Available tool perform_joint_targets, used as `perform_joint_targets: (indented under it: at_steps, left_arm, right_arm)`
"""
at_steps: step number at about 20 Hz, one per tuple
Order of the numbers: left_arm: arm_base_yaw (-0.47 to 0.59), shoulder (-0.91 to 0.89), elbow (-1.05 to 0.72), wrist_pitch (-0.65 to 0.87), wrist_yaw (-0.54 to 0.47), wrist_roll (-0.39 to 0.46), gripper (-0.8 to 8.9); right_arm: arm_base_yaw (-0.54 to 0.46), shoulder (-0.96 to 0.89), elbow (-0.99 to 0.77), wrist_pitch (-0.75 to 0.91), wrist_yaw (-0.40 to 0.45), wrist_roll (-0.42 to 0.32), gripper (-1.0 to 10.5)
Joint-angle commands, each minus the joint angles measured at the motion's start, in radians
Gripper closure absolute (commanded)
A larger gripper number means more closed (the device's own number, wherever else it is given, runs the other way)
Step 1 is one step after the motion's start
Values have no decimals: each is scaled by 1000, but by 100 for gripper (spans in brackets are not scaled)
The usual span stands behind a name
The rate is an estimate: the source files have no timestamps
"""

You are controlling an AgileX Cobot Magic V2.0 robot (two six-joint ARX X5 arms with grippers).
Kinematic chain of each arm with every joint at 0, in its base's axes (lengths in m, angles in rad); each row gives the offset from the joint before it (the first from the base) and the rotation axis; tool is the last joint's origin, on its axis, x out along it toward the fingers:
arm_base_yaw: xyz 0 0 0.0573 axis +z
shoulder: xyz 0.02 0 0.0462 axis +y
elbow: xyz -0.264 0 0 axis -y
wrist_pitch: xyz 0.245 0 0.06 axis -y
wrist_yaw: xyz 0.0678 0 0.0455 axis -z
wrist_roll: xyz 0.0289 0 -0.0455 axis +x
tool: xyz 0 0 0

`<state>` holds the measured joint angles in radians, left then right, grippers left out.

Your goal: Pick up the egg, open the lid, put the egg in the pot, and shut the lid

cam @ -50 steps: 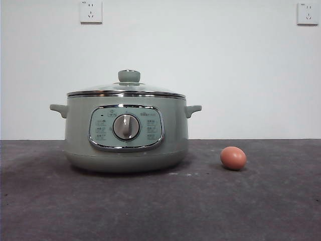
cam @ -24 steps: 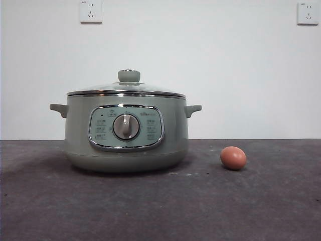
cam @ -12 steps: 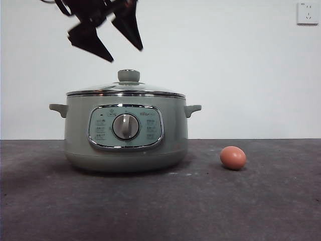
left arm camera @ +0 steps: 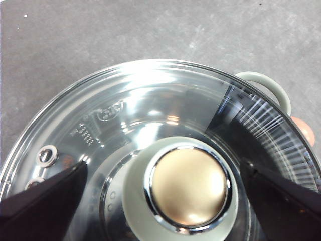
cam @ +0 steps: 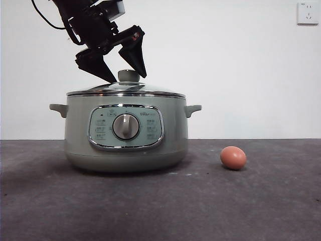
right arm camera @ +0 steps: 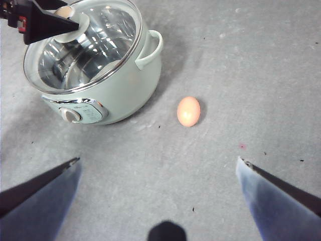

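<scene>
The pale green pot (cam: 125, 145) stands left of the table's middle with the glass lid (cam: 125, 89) on it. My left gripper (cam: 129, 79) is open, with one jaw on each side of the lid's green knob (left arm camera: 188, 188) and a gap to each. The brown-orange egg (cam: 233, 157) lies on the table to the right of the pot, apart from it. My right gripper (right arm camera: 158, 159) is open and empty, high above the table, looking down on the egg (right arm camera: 188, 111) and the pot (right arm camera: 115, 85). It does not show in the front view.
The table is dark grey (cam: 200, 211) and a white wall stands close behind it. A wall socket (cam: 307, 13) is at the top right. The pot's side handle (cam: 193, 109) sticks out toward the egg.
My left gripper has come down from the top left and now straddles the lid's knob. The egg, the pot and the lid have not moved.
</scene>
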<state>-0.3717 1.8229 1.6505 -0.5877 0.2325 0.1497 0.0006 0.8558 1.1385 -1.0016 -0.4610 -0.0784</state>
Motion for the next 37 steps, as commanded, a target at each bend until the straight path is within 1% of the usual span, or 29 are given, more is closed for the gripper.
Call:
perform_joint_targets:
  at_steps: [1,2,11,12,13,14,18,20,21,23,25,28,31,34,37]
  left_arm:
    - [-2,13,3,6,1,11,402]
    - [-2,13,3,3,3,11,440]
    - [-8,13,3,-27,10,10,445]
    - [-8,13,3,-30,10,8,475]
    - [-8,13,3,-34,10,8,540]
    - [-8,13,3,-36,10,7,578]
    - [-8,13,3,-46,10,7,686]
    - [-8,13,3,-49,10,6,789]
    - [-8,13,3,-49,11,6,825]
    - [-8,12,3,-48,19,7,822]
    - [-7,11,6,-47,56,6,822]
    - [-6,11,37,-48,62,0,822]
    - [-6,11,104,-67,63,0,822]
    - [-6,11,198,-126,63,1,822]
    - [3,8,316,-215,62,11,821]
  right_arm:
    - [0,0,4,6,-3,-1,257]
    - [0,0,4,6,-3,-1,257]
    - [0,0,4,6,-3,-1,257]
    - [0,0,4,6,-3,-1,257]
    - [0,0,4,6,-3,-1,257]
    - [0,0,4,6,-3,-1,257]
    - [0,0,4,6,-3,-1,257]
    - [0,0,4,6,-3,-1,257]
    - [0,0,4,6,-3,-1,257]
    - [0,0,4,6,-3,-1,257]
    - [0,0,4,6,-3,-1,257]
    - [0,6,4,5,-3,-2,257]
    - [0,18,4,6,-3,-2,257]
    - [0,27,4,6,-2,-2,257]
    - [0,46,4,13,0,-2,257]
